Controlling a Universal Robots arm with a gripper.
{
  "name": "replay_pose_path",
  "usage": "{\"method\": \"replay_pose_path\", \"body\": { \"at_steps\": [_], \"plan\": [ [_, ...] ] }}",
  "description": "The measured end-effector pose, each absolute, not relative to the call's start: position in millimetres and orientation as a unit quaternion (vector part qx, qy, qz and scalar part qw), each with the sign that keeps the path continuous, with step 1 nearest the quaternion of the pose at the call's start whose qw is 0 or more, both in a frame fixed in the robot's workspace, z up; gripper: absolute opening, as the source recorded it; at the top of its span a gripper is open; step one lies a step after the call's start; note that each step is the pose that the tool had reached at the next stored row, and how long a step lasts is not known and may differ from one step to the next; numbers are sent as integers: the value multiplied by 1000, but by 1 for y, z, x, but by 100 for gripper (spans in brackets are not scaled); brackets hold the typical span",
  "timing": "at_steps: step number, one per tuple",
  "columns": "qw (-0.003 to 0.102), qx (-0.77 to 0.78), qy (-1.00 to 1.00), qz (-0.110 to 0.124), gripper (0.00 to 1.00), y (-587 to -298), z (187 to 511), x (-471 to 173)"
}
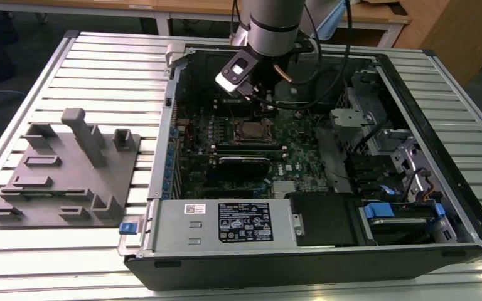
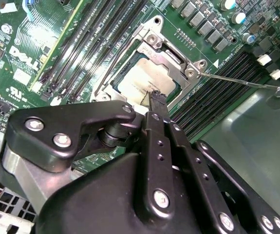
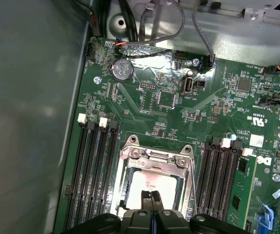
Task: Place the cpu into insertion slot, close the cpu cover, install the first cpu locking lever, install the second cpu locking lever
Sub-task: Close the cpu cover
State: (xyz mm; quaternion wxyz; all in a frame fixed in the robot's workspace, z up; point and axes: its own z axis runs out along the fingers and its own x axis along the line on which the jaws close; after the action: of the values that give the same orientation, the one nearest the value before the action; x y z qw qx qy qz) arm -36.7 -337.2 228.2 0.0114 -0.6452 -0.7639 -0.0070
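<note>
Where we're at: the cpu (image 3: 149,186) is seated in the insertion slot (image 1: 252,132), around the middle of the exterior view and a bit above centre, inside the open computer case (image 1: 308,269) on the slatted bench (image 1: 98,56).
Cover: the cpu cover (image 3: 152,158) lies down over the chip, and the silver top shows through its window in both wrist views.
Hand: the hand (image 3: 152,199) has its two fingertips pinched together with nothing between them. It sits right over the near edge of the cover window, but we can't tell if it's actually touching.
Lever: in the second wrist view a thin locking lever (image 2: 237,80) juts out from a socket corner across the memory slots (image 2: 217,92). We reckon that one isn't latched.
Step, our guess: we're at the cover and lever stage.
Doing it well: we'd press on the frame or the rod and never on the bare chip. We'd keep the push slow and straight, and mind the closed tip doesn't skid onto the green board.
Pointing: the cpu lies flat with its metal face up. It's square, so there's no real long axis, and its edges line up with the memory slots.
Also there: a grey fixture (image 1: 65,169) sits at the exterior view's left.
</note>
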Motion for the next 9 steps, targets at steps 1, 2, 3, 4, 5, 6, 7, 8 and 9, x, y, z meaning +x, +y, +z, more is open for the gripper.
{"method": "replay_pose_path", "body": {
  "at_steps": [1, 2, 3, 4, 5, 6, 7, 8, 9],
  "plan": [
    [11, -642, -766, -7, 11, -337, 228, -37],
    [11, -639, -769, -7, 11, -337, 228, -37],
    [11, -637, -771, -7, 11, -337, 228, -37],
    [11, -637, -771, -7, 11, -337, 228, -37],
    [11, -637, -771, -7, 11, -337, 228, -37],
    [11, -637, -771, -7, 11, -337, 228, -37],
    [11, -637, -771, -7, 11, -337, 228, -37],
    [11, -637, -771, -7, 11, -337, 228, -37],
    [11, -637, -771, -7, 11, -337, 228, -37]
  ]
}}
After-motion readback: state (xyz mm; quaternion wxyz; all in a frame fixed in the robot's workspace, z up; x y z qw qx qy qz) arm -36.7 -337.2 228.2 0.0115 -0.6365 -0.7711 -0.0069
